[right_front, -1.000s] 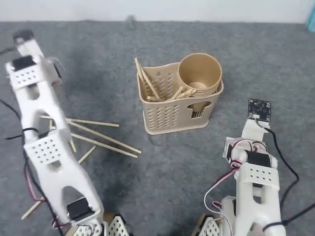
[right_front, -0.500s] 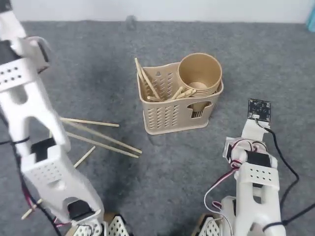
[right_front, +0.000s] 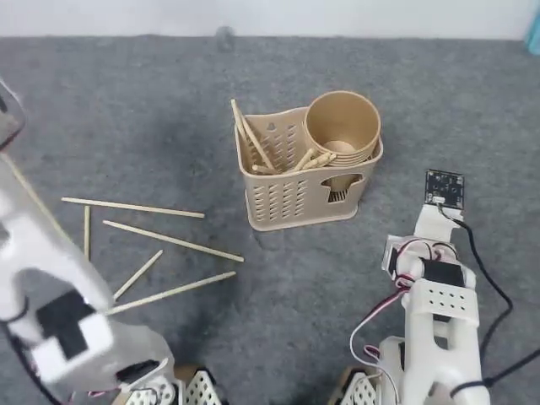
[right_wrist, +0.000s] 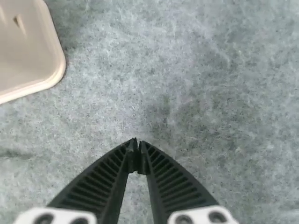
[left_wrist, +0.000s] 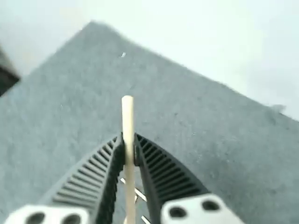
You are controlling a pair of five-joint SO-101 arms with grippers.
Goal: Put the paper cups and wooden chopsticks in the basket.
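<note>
Overhead, basket: the basket (right_front: 295, 202) stands on the grey carpet (right_front: 169, 110). The paper cups (right_front: 342, 126) are nested in one end and the stowed chopsticks (right_front: 253, 143) lean in the other.
High view, loose chopsticks: five loose chopsticks (right_front: 173, 240) lie scattered flat on the carpet, well apart from the basket on the left arm's side.
High view, left arm: the left arm (right_front: 51, 295) has swung up and out to the frame's edge over the last second, uncovering the sticks it had been standing over.
High view, right arm: the right arm (right_front: 439, 295) has not moved and sits just beside the basket.
Left wrist view, left gripper: the left gripper (left_wrist: 127, 137) is clamped on a single chopstick (left_wrist: 127, 112), which pokes out past the fingertips. It is raised, with the carpet far below.
Right wrist view, right gripper: the right gripper (right_wrist: 137, 142) has its jaws pressed together on nothing. It points at bare carpet, near a corner of the basket.
Meaning for the task: the cups look done. The lift suggests one stick has been picked up and should next go across to the basket. Five more remain on the carpet.
</note>
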